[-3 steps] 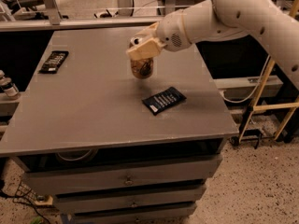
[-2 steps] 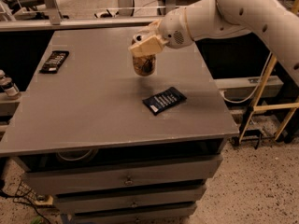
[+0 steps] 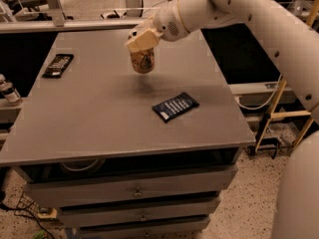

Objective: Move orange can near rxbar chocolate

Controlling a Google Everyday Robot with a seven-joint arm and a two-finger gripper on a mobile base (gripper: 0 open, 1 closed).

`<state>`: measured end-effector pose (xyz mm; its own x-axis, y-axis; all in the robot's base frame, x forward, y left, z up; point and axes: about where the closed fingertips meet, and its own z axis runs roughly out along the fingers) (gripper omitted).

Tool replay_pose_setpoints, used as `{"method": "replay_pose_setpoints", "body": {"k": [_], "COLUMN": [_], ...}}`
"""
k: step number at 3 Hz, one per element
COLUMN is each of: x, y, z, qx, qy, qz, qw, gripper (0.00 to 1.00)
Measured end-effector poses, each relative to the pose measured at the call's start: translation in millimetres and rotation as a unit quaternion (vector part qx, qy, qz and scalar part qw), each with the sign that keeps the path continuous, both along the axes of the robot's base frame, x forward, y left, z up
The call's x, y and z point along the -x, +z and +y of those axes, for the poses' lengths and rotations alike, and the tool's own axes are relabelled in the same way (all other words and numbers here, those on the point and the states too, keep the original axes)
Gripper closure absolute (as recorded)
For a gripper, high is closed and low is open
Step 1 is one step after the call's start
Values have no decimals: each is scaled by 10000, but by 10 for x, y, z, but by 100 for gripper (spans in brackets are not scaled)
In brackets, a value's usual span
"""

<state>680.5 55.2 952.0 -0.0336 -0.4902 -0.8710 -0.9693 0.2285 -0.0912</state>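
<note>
My gripper (image 3: pixel 141 45) is shut on the orange can (image 3: pixel 142 62) and holds it upright in the air above the middle of the grey table (image 3: pixel 99 113). The can hangs below the cream fingers, its golden side with dark lettering showing. The rxbar chocolate (image 3: pixel 58 65), a flat black wrapper with pale print, lies at the table's far left edge, well to the left of the can. My white arm reaches in from the upper right.
A navy-blue wrapper bar (image 3: pixel 175 106) with white lettering lies right of the table's middle, in front of the can. Small bottles (image 3: pixel 7 91) stand off the table's left side. Drawers (image 3: pixel 134 193) sit under the tabletop. A wooden frame (image 3: pixel 284 113) stands on the right.
The gripper has lifted the orange can higher off the table and carried it a little to the left. The two bars have not moved.
</note>
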Motion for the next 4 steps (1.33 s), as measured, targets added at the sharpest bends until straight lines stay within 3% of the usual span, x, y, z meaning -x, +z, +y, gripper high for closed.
{"method": "replay_pose_setpoints", "body": {"k": [2,3,4], "x": [-345,-418,-394], "y": [203,226,117], "z": [599,912,1367], "qx": [107,-74,-193], "qy": [272,131,-159], "qz": [-38,-32,206], "qw": [9996,9999,9995], "gripper": [100,100,100]}}
